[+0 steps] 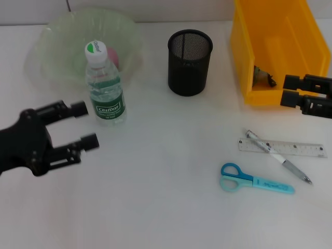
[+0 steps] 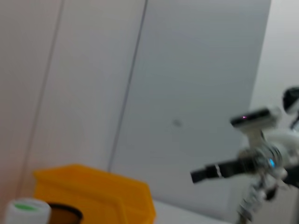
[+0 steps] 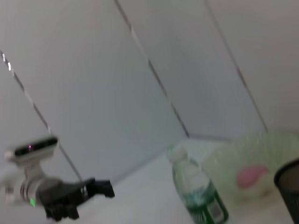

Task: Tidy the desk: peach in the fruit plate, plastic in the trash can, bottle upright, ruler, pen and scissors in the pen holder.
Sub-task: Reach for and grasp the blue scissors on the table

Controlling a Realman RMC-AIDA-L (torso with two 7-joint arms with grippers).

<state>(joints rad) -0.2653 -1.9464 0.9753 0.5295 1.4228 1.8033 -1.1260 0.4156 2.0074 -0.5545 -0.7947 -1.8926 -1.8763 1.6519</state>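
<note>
With both claws open, left claw and right claw, the thin clear plastic ruler lying flat on the white tabletop looks light, stiff and slippery, best pinched at an edge.

Lab test bench, as I see it | my two arms over a plain white table | bare pale panelled walls | staged desk props beside a yellow bin
</note>
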